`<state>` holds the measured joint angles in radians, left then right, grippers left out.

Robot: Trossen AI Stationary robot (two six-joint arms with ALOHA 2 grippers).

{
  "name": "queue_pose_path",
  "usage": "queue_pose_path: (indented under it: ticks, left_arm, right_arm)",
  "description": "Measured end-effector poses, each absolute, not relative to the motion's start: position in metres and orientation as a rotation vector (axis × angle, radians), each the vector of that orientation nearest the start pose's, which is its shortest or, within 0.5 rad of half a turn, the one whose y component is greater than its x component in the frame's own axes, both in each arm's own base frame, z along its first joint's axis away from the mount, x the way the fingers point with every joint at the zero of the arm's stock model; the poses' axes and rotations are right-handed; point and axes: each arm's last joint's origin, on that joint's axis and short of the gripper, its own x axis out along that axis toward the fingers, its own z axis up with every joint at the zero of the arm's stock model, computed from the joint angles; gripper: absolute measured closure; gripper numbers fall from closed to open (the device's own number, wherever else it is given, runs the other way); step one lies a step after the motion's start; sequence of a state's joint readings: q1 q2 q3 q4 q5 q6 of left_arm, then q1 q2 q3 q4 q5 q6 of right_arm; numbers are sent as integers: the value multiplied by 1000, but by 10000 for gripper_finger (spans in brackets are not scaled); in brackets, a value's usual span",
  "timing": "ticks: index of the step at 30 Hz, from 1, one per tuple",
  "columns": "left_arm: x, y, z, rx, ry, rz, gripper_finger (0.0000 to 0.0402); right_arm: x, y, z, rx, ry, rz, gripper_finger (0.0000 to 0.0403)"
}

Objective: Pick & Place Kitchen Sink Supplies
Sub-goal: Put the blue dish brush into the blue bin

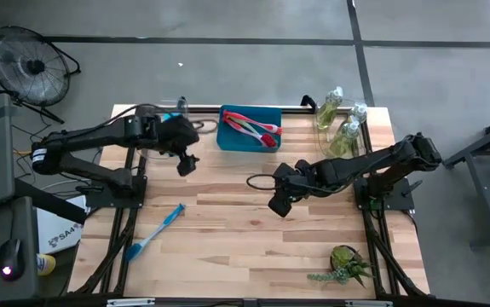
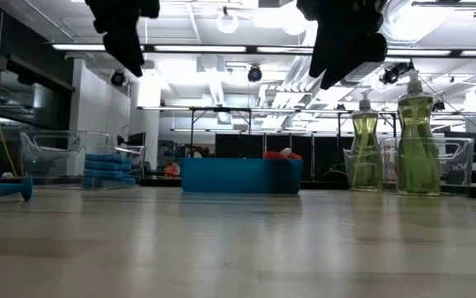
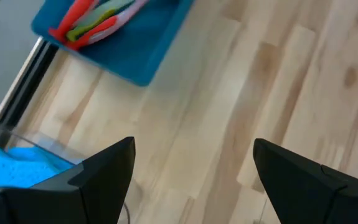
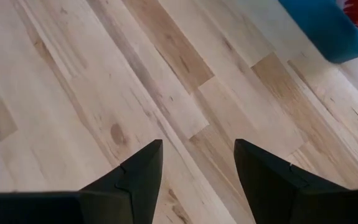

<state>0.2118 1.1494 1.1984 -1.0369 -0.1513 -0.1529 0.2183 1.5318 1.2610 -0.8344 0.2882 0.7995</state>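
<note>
Overhead, the left gripper (image 1: 188, 164) hangs with its fingers apart and empty, just left of the blue tray (image 1: 230, 141) holding brushes (image 1: 253, 128). A blue brush (image 1: 155, 231) lies nearer, well apart. The right gripper (image 1: 279, 205), also parted and empty, hovers mid-table, bottles (image 1: 340, 124) far right.

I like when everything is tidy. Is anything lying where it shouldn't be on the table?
One thing stands out: a blue long-handled dish brush lies loose and slanted on the bare wooden table, near the left front. The pink-red and yellow-green brushes sit together in the blue rectangular tray. Nothing looks spilled or broken.
</note>
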Motion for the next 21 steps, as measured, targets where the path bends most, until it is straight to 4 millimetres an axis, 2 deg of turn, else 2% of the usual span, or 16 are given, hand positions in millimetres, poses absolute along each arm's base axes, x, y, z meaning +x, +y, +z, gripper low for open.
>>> queue_pose_path:
  ticks: [9, 16, 21]
  left_arm:
    - [197, 4, 331, -30, 1068, 250, 80]
    - [186, -30, 327, -45, 1128, 270, 80]
    - [179, -55, 310, -85, 1164, 261, 80]
  right_arm:
    - [297, 69, 274, 418, 965, -455, 210]
    - [295, 75, 274, 407, 959, -450, 210]
    - [294, 79, 275, 399, 956, -445, 210]
